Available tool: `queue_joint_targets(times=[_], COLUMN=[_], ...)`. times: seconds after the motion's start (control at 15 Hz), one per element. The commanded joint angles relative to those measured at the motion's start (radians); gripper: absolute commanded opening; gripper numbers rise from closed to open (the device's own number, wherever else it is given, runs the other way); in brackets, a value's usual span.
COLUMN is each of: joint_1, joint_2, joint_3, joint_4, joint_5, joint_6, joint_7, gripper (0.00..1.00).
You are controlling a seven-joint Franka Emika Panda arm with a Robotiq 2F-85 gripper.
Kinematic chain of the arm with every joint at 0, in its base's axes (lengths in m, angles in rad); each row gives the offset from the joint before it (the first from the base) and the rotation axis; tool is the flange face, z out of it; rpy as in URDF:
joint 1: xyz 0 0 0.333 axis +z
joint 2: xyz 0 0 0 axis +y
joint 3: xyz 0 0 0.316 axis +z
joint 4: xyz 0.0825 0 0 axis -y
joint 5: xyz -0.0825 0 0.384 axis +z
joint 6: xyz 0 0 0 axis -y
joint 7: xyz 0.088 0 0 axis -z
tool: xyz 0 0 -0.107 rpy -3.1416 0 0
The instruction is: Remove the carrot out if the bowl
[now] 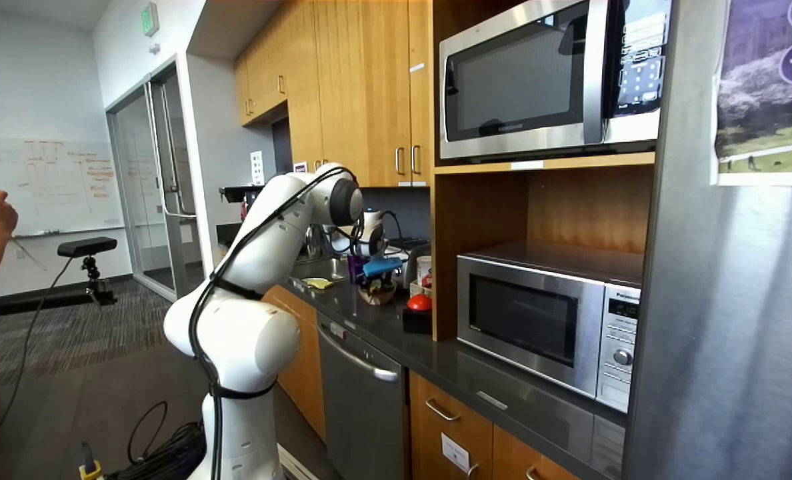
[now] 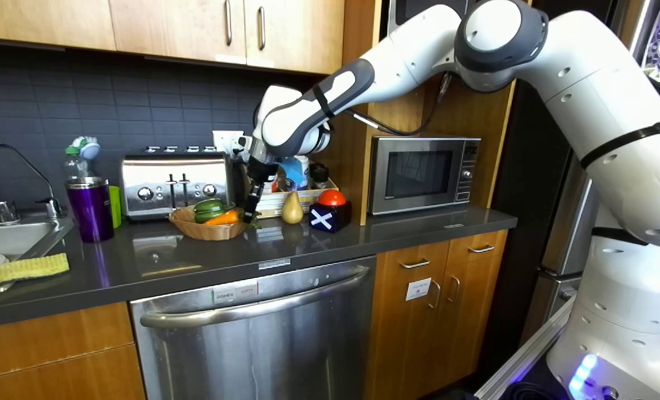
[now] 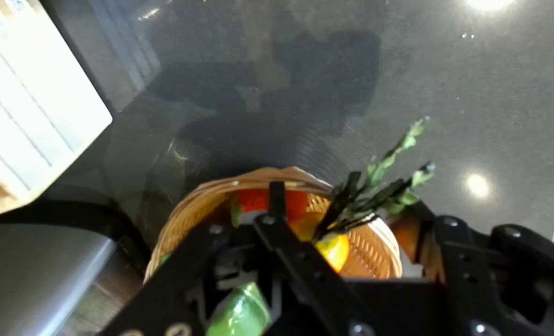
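Nearest me, the white arm [image 2: 410, 55] runs partly out of view. Past it, the carrot [image 2: 224, 217] sits in the wicker bowl [image 2: 205, 230], its leafy end partly hidden by the gripper [image 2: 249, 215], whose fingers [image 3: 277, 203] stand spread. Farther back, the toaster's [image 2: 175, 175] lower corner is lost behind the bowl.

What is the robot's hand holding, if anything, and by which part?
Nothing, it seems: the hand is open, with green sprigs showing between its fingers; the carrot lies in the basket.
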Motion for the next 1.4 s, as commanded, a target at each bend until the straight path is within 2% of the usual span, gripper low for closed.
queue_joint_targets(times=[0.0, 0.27, 0.87, 1.33], joint_1=[0.001, 0.01, 0.045, 0.044], joint_2=[0.007, -0.014, -0.08, -0.216], joint_3=[-0.003, -0.005, -0.007, -0.035], joint_4=[0.025, 0.013, -0.026, -0.129], joint_5=[-0.035, -0.053, -0.113, -0.186], joint_6=[0.008, 0.015, 0.04, 0.068], joint_7=[0.023, 0.033, 0.086, 0.16], gripper=[0.27, 0.0, 0.02, 0.02])
